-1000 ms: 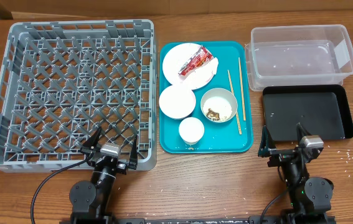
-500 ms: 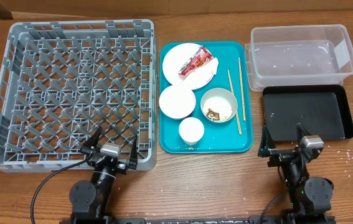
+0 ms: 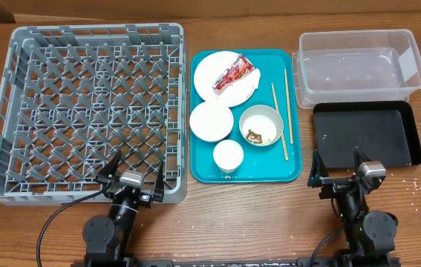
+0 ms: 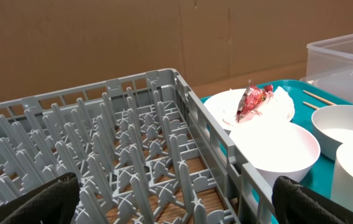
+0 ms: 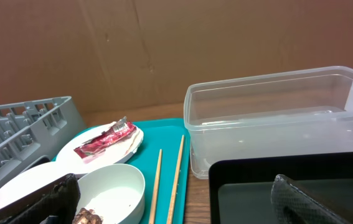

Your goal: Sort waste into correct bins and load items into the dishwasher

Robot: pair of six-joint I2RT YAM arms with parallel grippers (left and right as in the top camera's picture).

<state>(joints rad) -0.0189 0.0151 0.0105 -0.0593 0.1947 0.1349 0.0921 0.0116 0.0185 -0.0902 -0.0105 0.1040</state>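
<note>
A red shiny wrapper (image 3: 232, 74) lies on a white napkin (image 3: 248, 79) on the white plate (image 3: 216, 72), on the teal tray (image 3: 292, 167). An empty bowl (image 3: 211, 121), a bowl with brown scraps (image 3: 260, 125), a small cup (image 3: 228, 156) and chopsticks (image 3: 282, 113) share the tray. The grey rack (image 3: 84, 111) stands left. The clear tub (image 3: 359, 64) and black tray (image 3: 366, 133) stand right. My left gripper (image 3: 133, 173) is open over the rack's near right corner. My right gripper (image 3: 339, 167) is open at the black tray's near edge.
Loose rice grains (image 3: 416, 184) lie scattered on the wooden table near the black tray's right corner and along the front. A brown cardboard wall (image 5: 164, 50) stands behind the table.
</note>
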